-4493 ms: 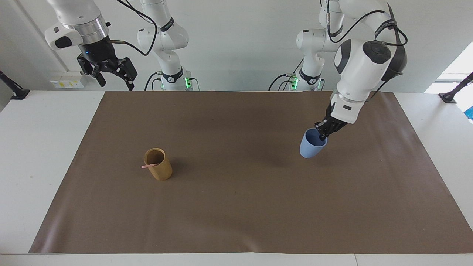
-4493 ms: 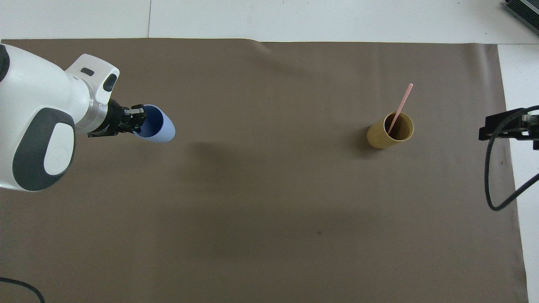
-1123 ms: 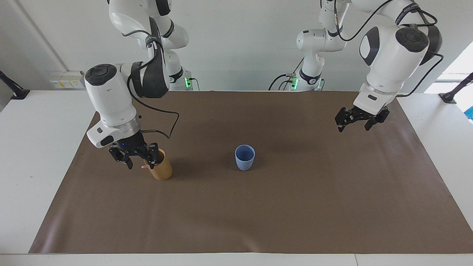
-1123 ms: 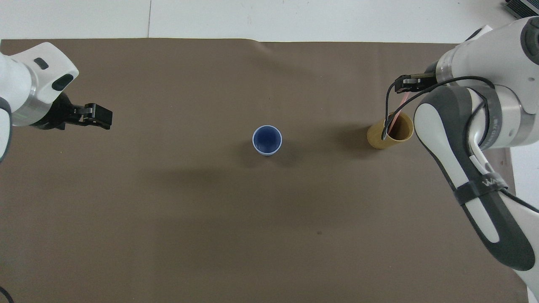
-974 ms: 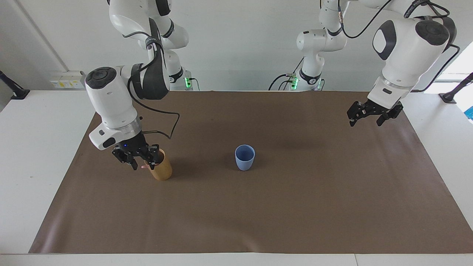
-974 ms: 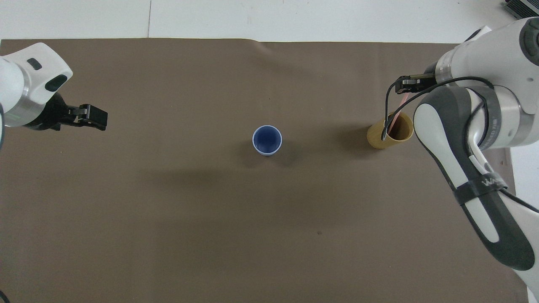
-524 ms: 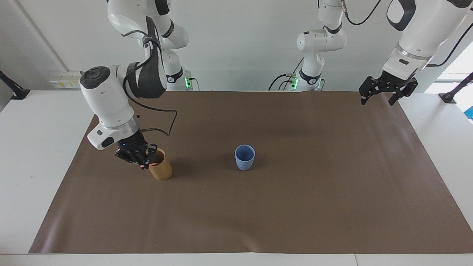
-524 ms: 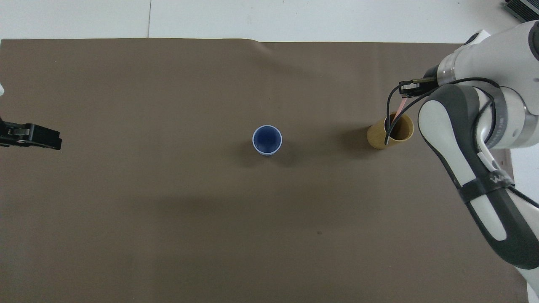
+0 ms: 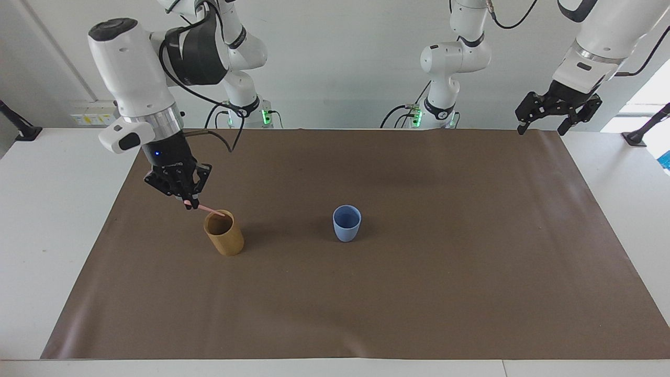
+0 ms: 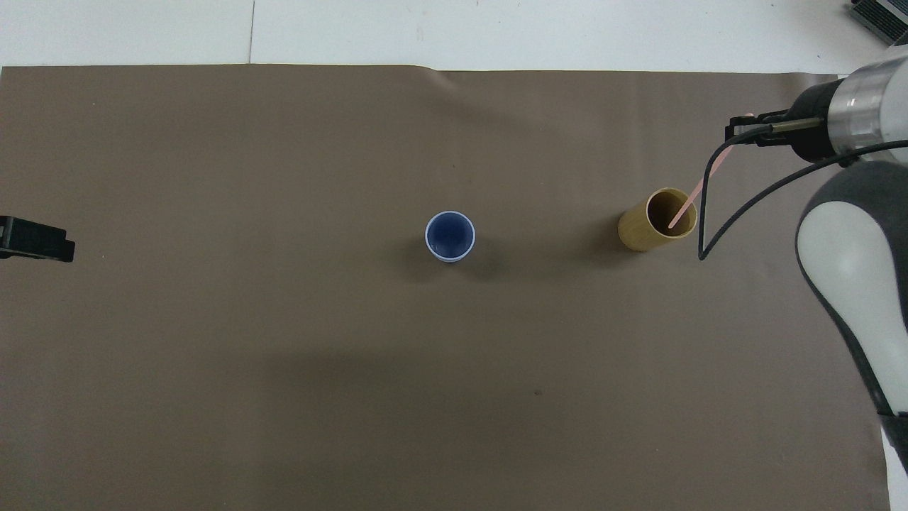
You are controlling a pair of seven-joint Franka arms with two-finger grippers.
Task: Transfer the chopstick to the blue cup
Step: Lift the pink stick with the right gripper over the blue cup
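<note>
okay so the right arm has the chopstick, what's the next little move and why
Probably lift a bit higher before going sideways. The right gripper is shut on the chopstick, whose lower tip is level with the rim of the tan holder and could snag it. The blue cup stands upright beside the holder, toward the left arm's end.

Both Franka arms wear glossy white shells with dark grey joint caps and a brushed silver ring at the wrist. Black cables loop loosely along them. Each black gripper is angular; green lights glow at both bases, a small blue one near the right wrist.
</note>
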